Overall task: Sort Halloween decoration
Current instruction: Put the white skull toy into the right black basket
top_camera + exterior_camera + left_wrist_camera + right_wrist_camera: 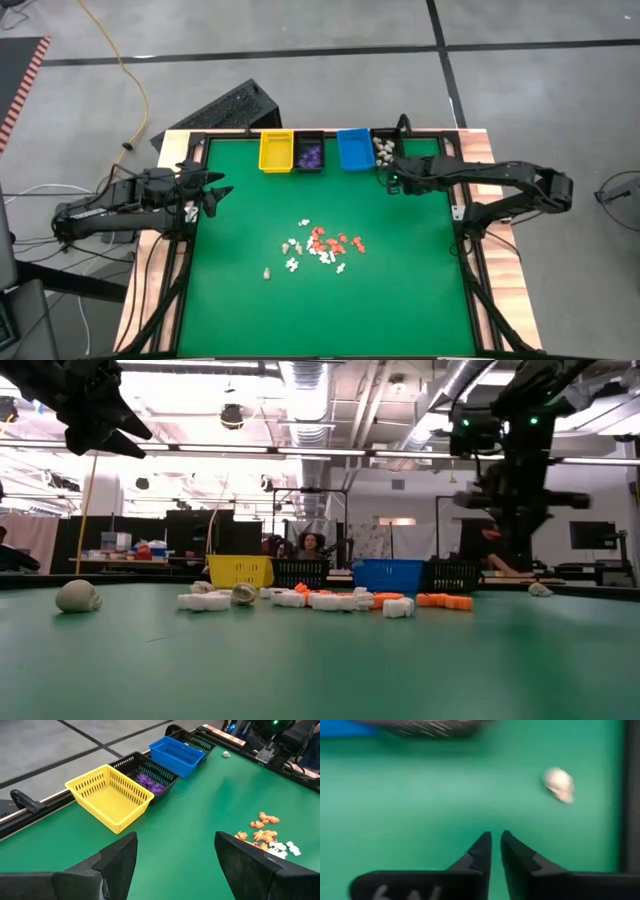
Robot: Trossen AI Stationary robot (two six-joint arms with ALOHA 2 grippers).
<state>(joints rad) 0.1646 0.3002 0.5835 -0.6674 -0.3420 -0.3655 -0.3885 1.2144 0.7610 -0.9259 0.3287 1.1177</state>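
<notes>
Cream skull (pixel 77 596) lies nearest; loose decorations (pixel 322 245) heaped mid-table. Right gripper (pixel 496 842), fingers slightly parted, empty, hovers near far bins (pixel 276 150), likely post-drop. Left gripper (pixel 175 855) spread wide, waiting.

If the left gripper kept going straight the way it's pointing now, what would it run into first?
Probably bare green table first. The left gripper stands open, aimed across the mat between the yellow bin and the orange-red pieces; farther on stands the right arm, though depth is unclear.
</notes>
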